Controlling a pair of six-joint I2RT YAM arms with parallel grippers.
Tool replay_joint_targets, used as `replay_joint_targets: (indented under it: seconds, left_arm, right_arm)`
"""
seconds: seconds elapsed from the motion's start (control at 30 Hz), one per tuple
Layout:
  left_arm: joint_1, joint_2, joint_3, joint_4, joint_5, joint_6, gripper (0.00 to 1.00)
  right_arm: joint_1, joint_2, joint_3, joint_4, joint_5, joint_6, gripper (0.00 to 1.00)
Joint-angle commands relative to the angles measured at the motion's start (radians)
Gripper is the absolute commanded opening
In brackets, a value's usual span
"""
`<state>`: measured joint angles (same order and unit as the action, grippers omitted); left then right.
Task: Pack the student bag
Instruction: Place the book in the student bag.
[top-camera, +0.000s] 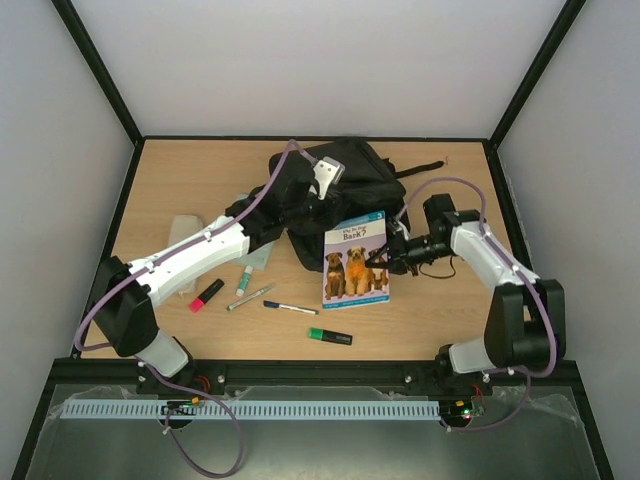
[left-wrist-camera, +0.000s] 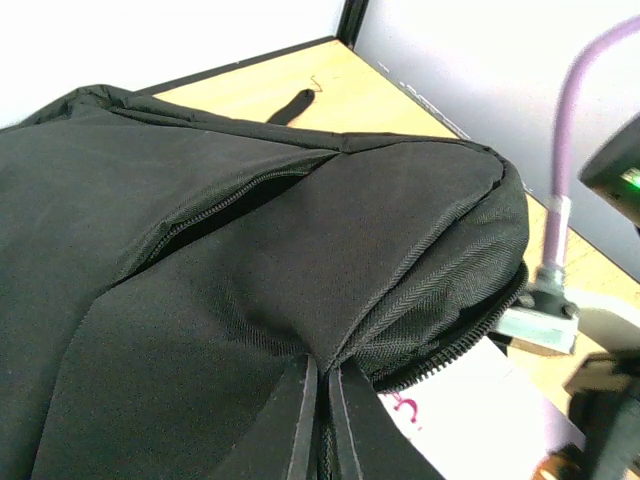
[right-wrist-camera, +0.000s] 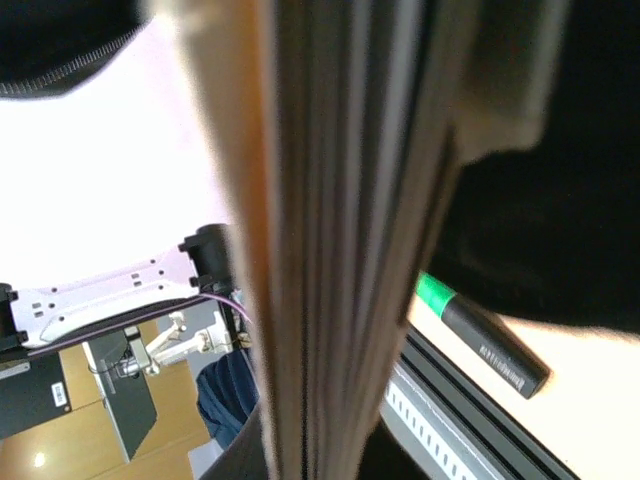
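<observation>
Now left pincer (left-wrist-camera: 320, 380) pinching bag (left-wrist-camera: 200, 250) flap; right pincer (top-camera: 384, 259) gripping book (top-camera: 352, 268) at its 3 o'clock edge. Best: lifting flap higher, tilting book toward 11 o'clock, into opening.

The left arm (top-camera: 190, 255) is stretched from its base at the near left, forward and to the right, with the white forearm held nearly level. The left gripper (top-camera: 305, 215) is closed, and a fold of the bag (top-camera: 365, 170) is pinched between its fingers (left-wrist-camera: 298, 425), which are pressed almost together. The right arm (top-camera: 500, 270) is folded: the upper link is raised from the base, the elbow is bent, and the forearm is turned back to the left. The right gripper (top-camera: 385, 257) is pointed left and clamped on the right edge of the book (top-camera: 355, 262).
</observation>
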<state>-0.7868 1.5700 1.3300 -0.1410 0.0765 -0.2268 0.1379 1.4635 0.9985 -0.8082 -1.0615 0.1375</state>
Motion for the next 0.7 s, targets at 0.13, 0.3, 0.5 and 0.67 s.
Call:
replay_joint_targets:
  seconds: [0.13, 0.3, 0.5, 0.67]
  left_arm:
    - [-0.009, -0.047, 0.012, 0.133, 0.019, -0.013, 0.02]
    - [-0.023, -0.048, -0.005, 0.131, 0.021, -0.010, 0.02]
    - [-0.028, -0.057, -0.030, 0.125, 0.024, 0.001, 0.02]
    - [-0.031, -0.062, -0.039, 0.130, 0.036, 0.008, 0.02]
  right_arm:
    - [0.003, -0.180, -0.211, 0.252, -0.027, 0.272, 0.01]
    - [0.005, -0.136, -0.155, 0.455, 0.029, 0.362, 0.01]
    - [0.005, -0.108, -0.202, 0.686, 0.084, 0.532, 0.01]
    - [0.005, -0.045, -0.164, 0.696, 0.113, 0.502, 0.01]
